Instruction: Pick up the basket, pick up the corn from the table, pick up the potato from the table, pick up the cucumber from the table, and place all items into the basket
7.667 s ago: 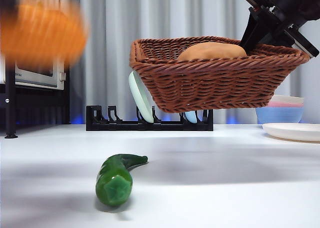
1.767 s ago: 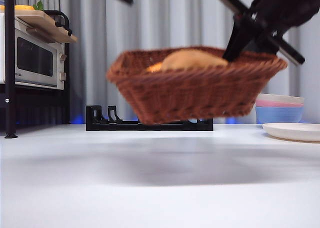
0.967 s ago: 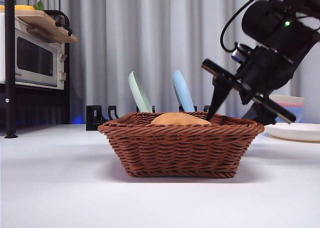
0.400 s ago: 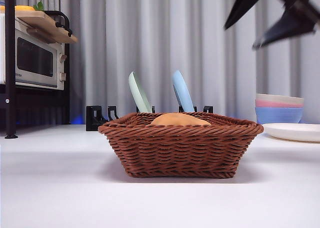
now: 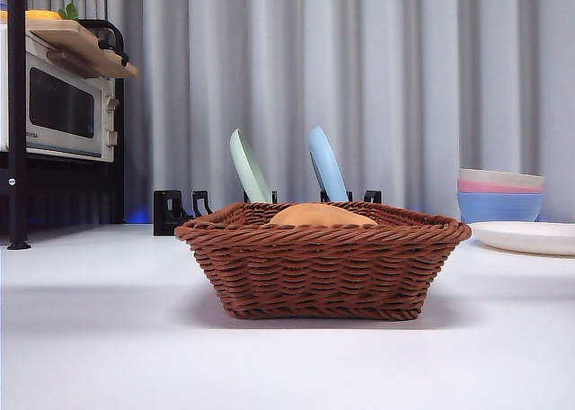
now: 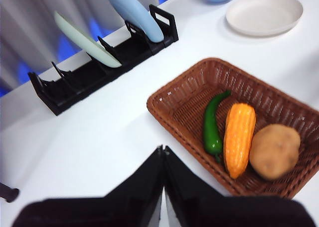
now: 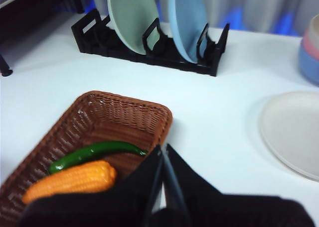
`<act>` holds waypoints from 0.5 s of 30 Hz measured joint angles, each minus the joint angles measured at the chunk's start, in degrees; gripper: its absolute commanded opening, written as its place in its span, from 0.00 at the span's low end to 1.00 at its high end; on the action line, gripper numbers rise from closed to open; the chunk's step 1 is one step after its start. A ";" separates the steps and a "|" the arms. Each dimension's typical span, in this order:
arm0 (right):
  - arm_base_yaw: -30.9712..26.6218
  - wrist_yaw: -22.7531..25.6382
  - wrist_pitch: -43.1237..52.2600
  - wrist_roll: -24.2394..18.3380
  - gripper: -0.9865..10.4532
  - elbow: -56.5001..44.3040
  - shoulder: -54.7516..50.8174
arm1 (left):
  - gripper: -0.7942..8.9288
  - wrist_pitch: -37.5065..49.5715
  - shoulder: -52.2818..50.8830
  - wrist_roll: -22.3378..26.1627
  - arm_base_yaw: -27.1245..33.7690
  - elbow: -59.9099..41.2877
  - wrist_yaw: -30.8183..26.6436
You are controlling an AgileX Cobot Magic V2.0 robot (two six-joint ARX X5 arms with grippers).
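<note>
Brown woven wicker basket [image 5: 322,262] resting flat on the white counter [image 5: 108,338], free of both arms. Inside, side by side: dark green curved cucumber [image 6: 212,125], glossy orange-yellow corn cob [image 6: 239,139] in the middle, smooth tan potato [image 6: 274,151] at the far side; only the potato's top visible above the braided rim from the front. Behind the basket, black slotted dish rack [image 7: 149,45] holding a pale green plate [image 7: 131,17] and a light blue plate [image 7: 188,20] on edge. To one side, flat white plate [image 5: 526,236] and stacked pastel bowls [image 5: 500,194]; to the other, microwave [image 5: 58,104] on a dark shelf. Left pincer [image 6: 163,160] and right pincer [image 7: 163,160] both raised clear above the counter, jaws pressed together, holding nothing. Nothing between basket and camera.
</note>
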 measured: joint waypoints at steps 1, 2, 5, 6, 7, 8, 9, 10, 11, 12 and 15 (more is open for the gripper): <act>0.04 0.57 0.68 -0.22 0.08 -1.90 -1.73 | 0.07 2.14 -1.84 -0.04 -0.02 -3.67 0.00; 0.04 1.05 1.03 -0.37 0.08 -3.58 -3.21 | 0.07 3.87 -3.43 -0.22 -0.02 -6.73 0.00; 0.04 1.77 2.62 -0.48 0.08 -9.77 -8.61 | 0.07 8.41 -8.83 -1.57 -0.02 -16.04 0.00; 0.04 2.21 3.17 -0.48 0.08 -11.89 -10.78 | 0.07 9.70 -10.71 -2.25 -0.02 -18.88 -0.02; 0.04 2.49 3.10 -0.46 0.08 -13.57 -12.74 | 0.07 10.62 -12.41 -3.04 -0.02 -21.27 -0.04; 0.04 2.51 2.86 -0.44 0.08 -14.60 -14.23 | 0.07 10.91 -13.55 -3.74 0.00 -22.82 -0.15; 0.04 2.54 2.14 -0.22 0.09 -15.06 -15.34 | 0.08 10.60 -14.27 -4.37 -0.02 -23.80 -0.39; 0.04 2.58 1.97 0.26 0.09 -15.10 -16.11 | 0.08 10.21 -14.62 -4.90 -0.02 -23.98 -0.72; 0.04 2.64 2.45 1.05 0.09 -15.10 -16.44 | 0.08 10.19 -14.64 -5.16 0.00 -23.96 -0.98; 0.04 2.67 2.89 2.27 0.09 -15.10 -16.70 | 0.08 9.64 -14.80 -5.29 0.00 -23.80 -1.22; 0.04 2.67 2.82 4.85 0.09 -15.10 -16.87 | 0.08 4.20 -14.82 -5.60 -0.02 -23.67 -1.27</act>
